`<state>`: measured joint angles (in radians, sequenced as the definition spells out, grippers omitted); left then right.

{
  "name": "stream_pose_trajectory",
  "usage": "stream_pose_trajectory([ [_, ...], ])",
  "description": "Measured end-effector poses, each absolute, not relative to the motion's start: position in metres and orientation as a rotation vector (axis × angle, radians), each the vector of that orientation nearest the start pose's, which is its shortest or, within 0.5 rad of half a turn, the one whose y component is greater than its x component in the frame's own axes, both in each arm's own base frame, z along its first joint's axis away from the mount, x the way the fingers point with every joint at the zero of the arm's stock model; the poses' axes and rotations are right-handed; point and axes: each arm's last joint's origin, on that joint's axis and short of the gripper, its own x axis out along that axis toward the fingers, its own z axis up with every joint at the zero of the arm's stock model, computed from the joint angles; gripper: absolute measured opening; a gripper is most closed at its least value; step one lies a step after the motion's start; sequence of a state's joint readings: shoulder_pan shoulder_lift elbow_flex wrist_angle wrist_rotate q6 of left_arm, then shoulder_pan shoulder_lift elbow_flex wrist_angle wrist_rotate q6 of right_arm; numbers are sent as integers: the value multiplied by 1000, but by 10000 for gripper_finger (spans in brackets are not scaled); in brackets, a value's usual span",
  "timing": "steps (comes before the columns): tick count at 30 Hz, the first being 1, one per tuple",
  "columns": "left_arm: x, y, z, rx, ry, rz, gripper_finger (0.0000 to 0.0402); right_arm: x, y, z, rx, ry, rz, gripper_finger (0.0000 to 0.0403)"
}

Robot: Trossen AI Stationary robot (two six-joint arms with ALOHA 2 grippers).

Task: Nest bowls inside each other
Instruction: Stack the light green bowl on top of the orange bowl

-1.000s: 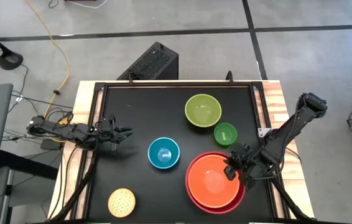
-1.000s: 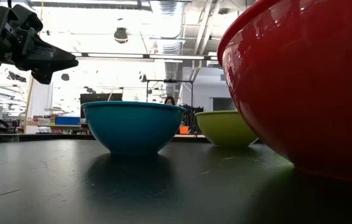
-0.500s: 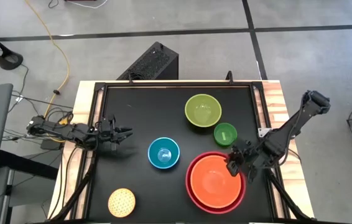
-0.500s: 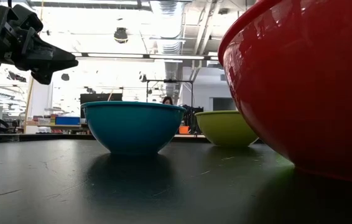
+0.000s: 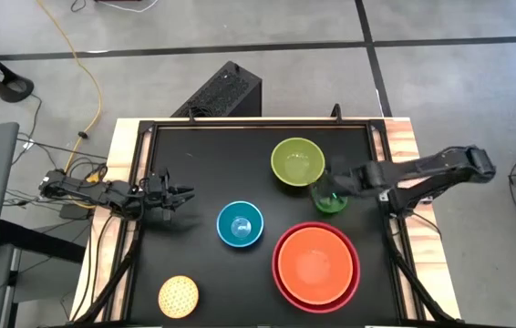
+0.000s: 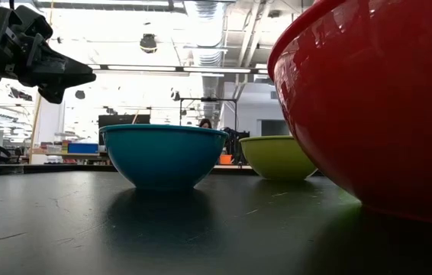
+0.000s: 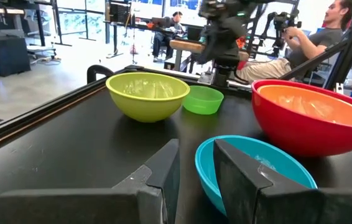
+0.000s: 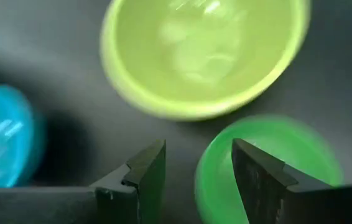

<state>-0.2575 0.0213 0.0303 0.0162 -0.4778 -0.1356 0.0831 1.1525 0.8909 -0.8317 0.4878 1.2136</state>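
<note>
The orange bowl (image 5: 315, 262) sits nested in the large red bowl (image 5: 279, 278) at the near right. The lime green bowl (image 5: 297, 161) stands at the far middle, with the small dark green bowl (image 5: 330, 202) beside it. The blue bowl (image 5: 240, 224) is at the centre and the speckled yellow bowl (image 5: 178, 295) near the front left. My right gripper (image 8: 198, 171) hangs open above the dark green bowl (image 8: 269, 168), whose rim lies below the gap. My left gripper (image 7: 196, 168) waits open, level, at the table's left edge.
A raised black frame (image 5: 258, 125) runs around the table top. Bare table lies between the blue bowl and my left gripper. People sit at desks beyond the far edge (image 7: 313, 37). In the low view the red bowl (image 6: 369, 99) fills the right side.
My right gripper has come off the orange bowl's right rim, risen a little and swung toward the table's far edge, rolling as it went; it now hangs over the dark green bowl. The orange bowl stays in the red one.
</note>
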Motion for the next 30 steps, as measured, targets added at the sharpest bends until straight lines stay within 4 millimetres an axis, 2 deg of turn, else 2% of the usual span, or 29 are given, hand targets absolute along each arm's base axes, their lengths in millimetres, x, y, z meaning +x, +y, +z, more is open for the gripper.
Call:
stream_pose_trajectory([
  [6, 94, -11, 174, -144, -39, 219, 87, 213, -54, 245, 730, 777, -1025, 203],
  [13, 94, -11, 174, -129, -37, 219, 87, 213, -97, 234, 742, 855, -1003, 205],
  [18, 94, -11, 174, -125, -37, 219, 87, 214, -118, 222, 749, 897, -1014, 205],
  [25, 94, -11, 174, -125, -36, 219, 87, 223, -134, 197, 753, 985, -993, 205],
  [30, 94, -11, 174, -126, -36, 219, 87, 227, -136, 188, 759, 1018, -986, 173],
])
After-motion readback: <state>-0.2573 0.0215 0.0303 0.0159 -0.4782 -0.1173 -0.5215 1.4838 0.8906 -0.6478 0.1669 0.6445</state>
